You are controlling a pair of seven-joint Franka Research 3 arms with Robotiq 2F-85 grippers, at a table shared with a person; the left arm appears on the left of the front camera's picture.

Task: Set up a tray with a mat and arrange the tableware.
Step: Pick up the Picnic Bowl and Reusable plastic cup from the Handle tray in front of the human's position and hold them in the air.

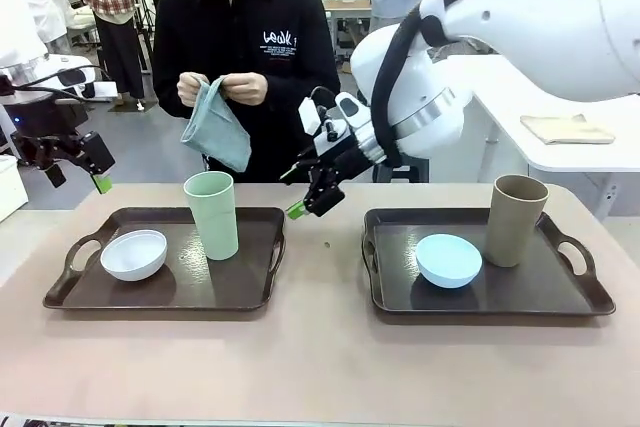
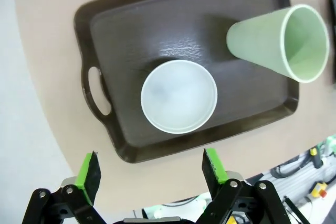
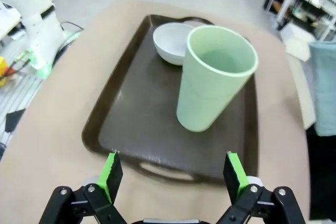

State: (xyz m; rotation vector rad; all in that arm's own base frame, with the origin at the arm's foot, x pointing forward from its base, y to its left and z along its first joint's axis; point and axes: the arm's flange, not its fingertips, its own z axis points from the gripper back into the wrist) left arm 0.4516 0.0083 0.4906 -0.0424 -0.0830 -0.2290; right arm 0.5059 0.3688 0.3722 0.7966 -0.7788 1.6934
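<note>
The mat step is in hand. The person at the far side is holding a blue-green cloth mat [image 1: 215, 132] up in both hands [image 1: 225, 87] and seems to be unfolding it. Neither tray is carrying a mat yet.

The tableware is sitting on bare trays on the bench [image 1: 320, 367]. The white bowl [image 1: 134, 254] and the green cup [image 1: 212, 215] are standing apart on the left tray [image 1: 160, 303]. The blue bowl [image 1: 448, 259] is sitting just beside the tan cup [image 1: 516, 220] on the right tray [image 1: 480, 308].

The right pincer [image 1: 310, 205] is reaching across the middle and hovering near the left tray's inner handle. Its jaws are standing wide and empty, facing the green cup. The left pincer [image 1: 78, 179] is hovering off that tray's outer end, also wide and empty, looking down on the white bowl.

By my judgement, the left tray is being cleared so the mat can go down. The next move likely calls for the right pincer to straddle the cup's wall squarely and lift it straight, since a tall cup may tip. The left pincer would need to take the bowl by its rim.
</note>
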